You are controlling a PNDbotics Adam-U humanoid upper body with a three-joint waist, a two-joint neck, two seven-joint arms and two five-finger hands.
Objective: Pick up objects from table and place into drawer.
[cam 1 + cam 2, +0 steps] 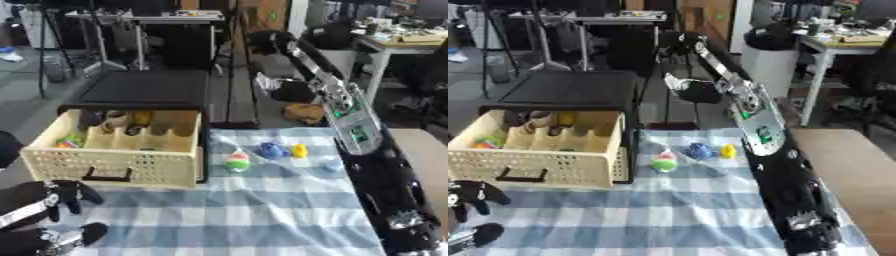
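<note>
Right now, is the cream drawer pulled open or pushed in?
Open. The drawer juts out in front of the black cabinet top, and several small objects show inside it from above.

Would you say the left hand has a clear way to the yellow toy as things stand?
Probably not: the left hand sits low left, and the green-and-pink ball and the blue toy lie between it and the yellow toy.

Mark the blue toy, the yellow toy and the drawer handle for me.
blue toy [272, 150], left eye view, its middle
yellow toy [300, 150], left eye view, its body
drawer handle [108, 174], left eye view, dark grip's middle
</note>
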